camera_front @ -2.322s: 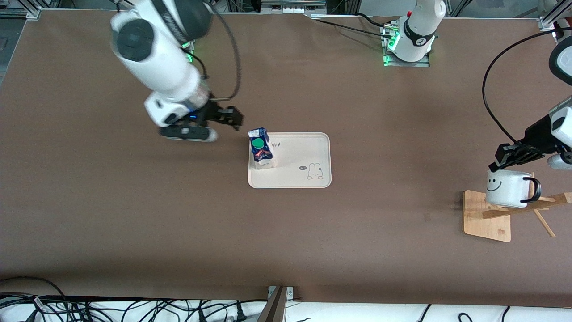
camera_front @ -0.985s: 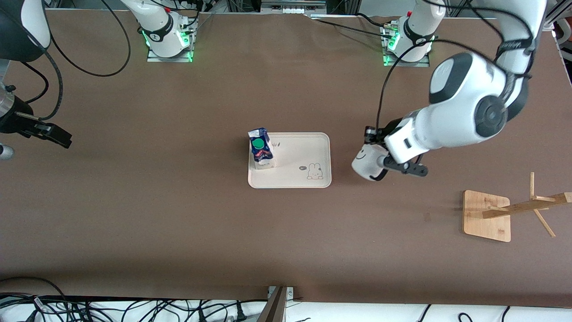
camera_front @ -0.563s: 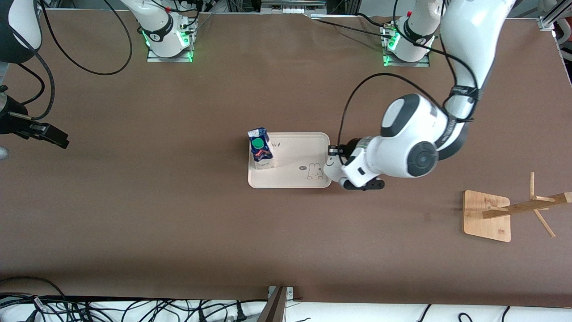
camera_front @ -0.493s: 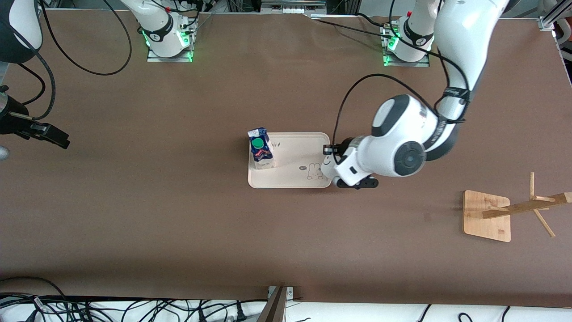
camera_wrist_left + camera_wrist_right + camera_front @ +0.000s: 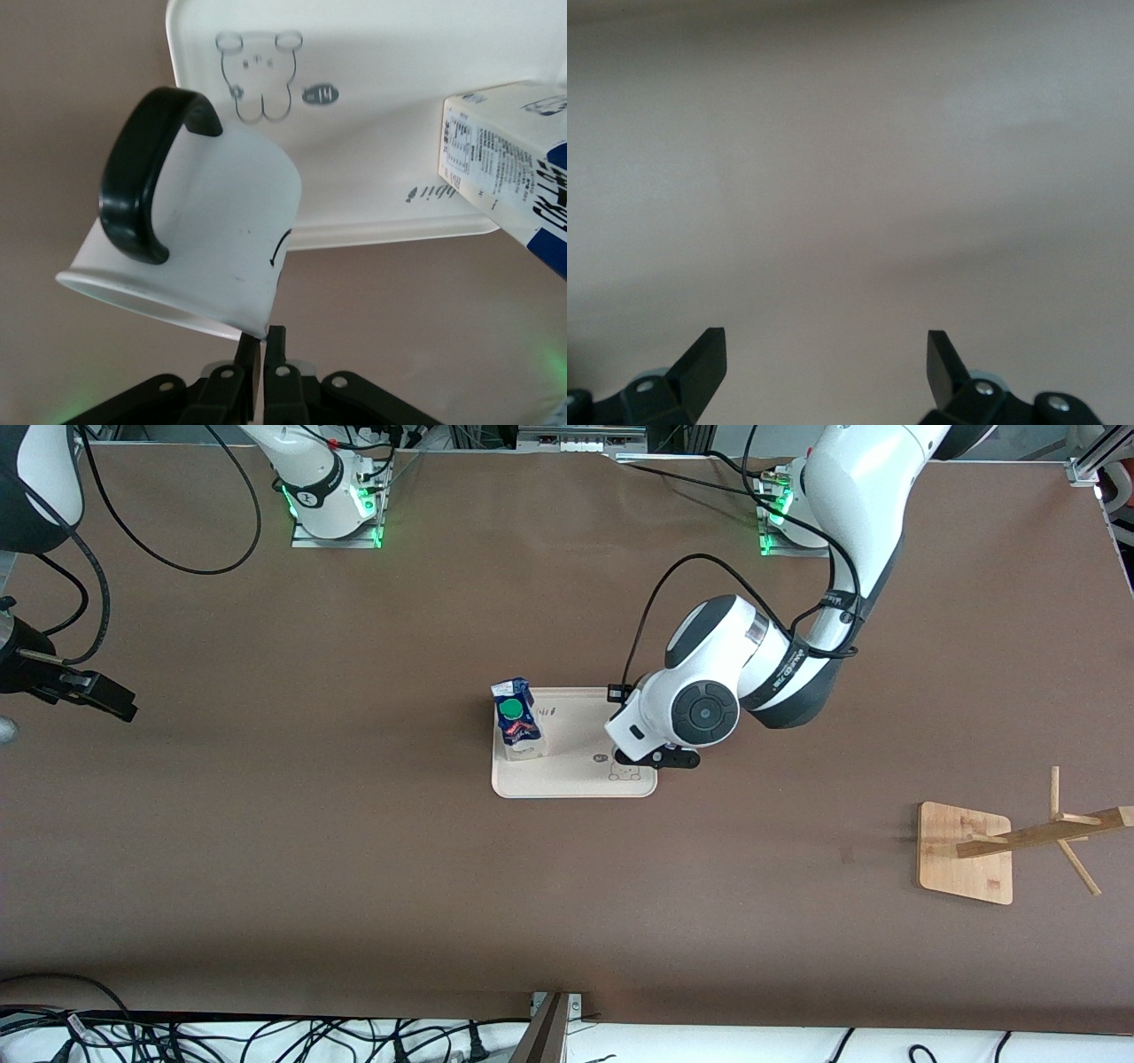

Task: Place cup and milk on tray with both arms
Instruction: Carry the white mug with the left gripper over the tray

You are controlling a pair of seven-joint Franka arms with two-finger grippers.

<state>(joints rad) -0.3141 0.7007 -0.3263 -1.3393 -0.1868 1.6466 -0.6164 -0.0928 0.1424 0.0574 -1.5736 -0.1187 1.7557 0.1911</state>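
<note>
The left gripper (image 5: 259,354), clamped on the mug's (image 5: 199,257) rim, hangs over the rabbit tray (image 5: 576,779). The milk carton (image 5: 518,726) stands there; the right gripper (image 5: 824,363) waits, jaws apart

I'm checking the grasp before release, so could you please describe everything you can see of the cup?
The cup is a white glossy mug with a black loop handle and a black printed line on its side. The left gripper is shut on its rim, holding it tilted in the air over the tray, at the end with the rabbit drawing. It touches neither tray nor milk.
</note>
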